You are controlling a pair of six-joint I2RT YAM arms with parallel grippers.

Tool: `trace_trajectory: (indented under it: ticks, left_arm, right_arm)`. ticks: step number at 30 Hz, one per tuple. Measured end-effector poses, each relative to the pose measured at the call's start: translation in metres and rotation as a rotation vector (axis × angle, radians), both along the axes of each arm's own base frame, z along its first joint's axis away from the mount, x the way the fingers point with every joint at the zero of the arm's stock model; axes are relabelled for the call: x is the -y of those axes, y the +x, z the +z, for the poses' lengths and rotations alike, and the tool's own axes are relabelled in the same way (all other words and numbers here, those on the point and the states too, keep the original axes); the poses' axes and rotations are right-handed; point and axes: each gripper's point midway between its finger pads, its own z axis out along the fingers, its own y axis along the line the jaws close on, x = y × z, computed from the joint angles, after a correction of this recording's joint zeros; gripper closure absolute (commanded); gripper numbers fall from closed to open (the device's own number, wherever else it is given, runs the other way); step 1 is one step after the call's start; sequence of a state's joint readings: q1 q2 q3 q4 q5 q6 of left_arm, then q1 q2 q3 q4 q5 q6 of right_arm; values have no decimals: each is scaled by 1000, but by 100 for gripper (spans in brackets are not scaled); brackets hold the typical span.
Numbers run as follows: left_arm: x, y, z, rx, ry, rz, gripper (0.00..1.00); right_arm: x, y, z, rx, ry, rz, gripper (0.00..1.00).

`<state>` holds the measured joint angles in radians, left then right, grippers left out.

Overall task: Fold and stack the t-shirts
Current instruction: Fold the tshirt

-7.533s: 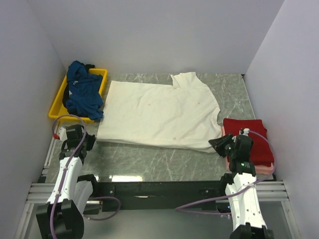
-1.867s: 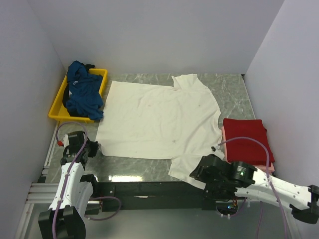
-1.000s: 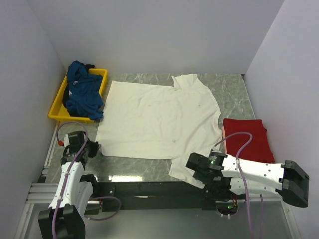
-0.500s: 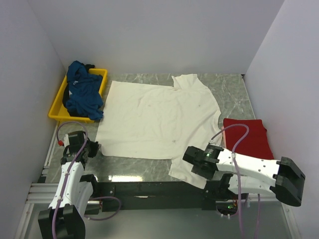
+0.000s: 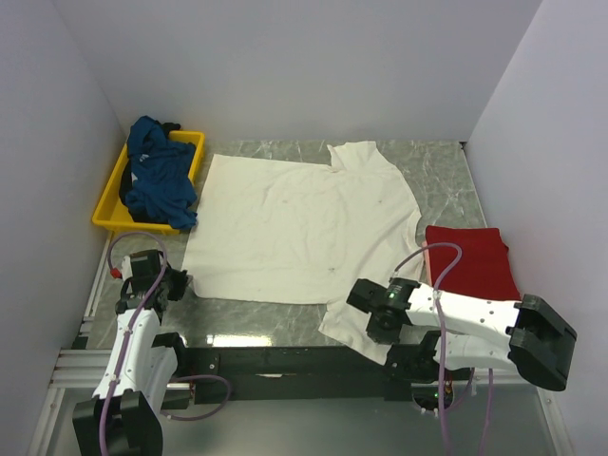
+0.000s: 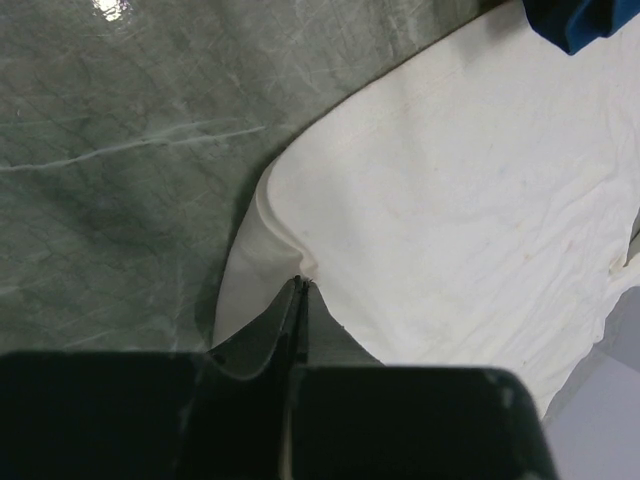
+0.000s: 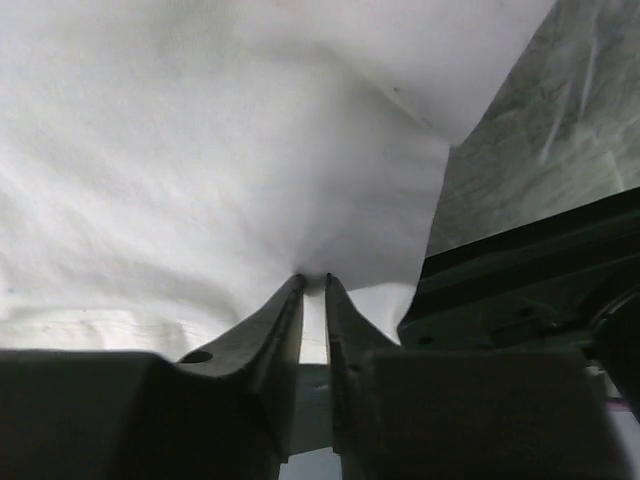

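Note:
A cream-white t-shirt [image 5: 294,223] lies spread flat on the marble table. My left gripper [image 5: 178,281] sits at its near-left corner, and in the left wrist view the left gripper [image 6: 300,283] is shut on that corner of the cream-white t-shirt [image 6: 470,200]. My right gripper [image 5: 359,306] is at the near-right sleeve, which hangs toward the table's front edge. In the right wrist view the right gripper [image 7: 313,280] pinches a fold of the cream-white t-shirt [image 7: 230,150]. A dark teal-blue t-shirt [image 5: 157,180] is bunched in the tray. A folded red t-shirt [image 5: 472,261] lies at the right.
The yellow tray [image 5: 106,214] stands at the far left against the wall. A black rail [image 5: 285,359] runs along the table's near edge, just in front of the right gripper. White walls close in the left, back and right sides. Bare marble [image 5: 266,313] shows near the front.
My right arm has swung left and reached onto the near-right sleeve, and its jaws have closed on the cloth. The left arm has stayed at the near-left corner.

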<state>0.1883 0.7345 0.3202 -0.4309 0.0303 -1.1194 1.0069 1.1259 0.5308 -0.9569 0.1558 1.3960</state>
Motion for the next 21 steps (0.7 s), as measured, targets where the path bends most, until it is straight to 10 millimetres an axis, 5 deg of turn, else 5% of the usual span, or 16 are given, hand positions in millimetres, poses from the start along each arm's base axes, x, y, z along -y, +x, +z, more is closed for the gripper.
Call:
trace_trajectory:
  ticks: [2,8,9,12,15,21]
  left_arm:
    - [0,0,0,1,1,0,99]
    - [-2,3,7,15,8,3,99]
    - [-2,4,9,19,9,4,99]
    - [-3,7,14,31,14,5,99]
    - [-3,7,14,32,14,5,99]
    - [-3,7,14,30,13,5,99]
  right_arm:
    - [3,1,1,7,-7,4,100]
    - [5,10,8,45,24,-3,100]
    - [5,11,9,52,28,-1,98]
    - [6,13,12,67,35,15,63]
    - [9,10,12,53,27,34,49]
    - [8,2,14,24,53,50,44]
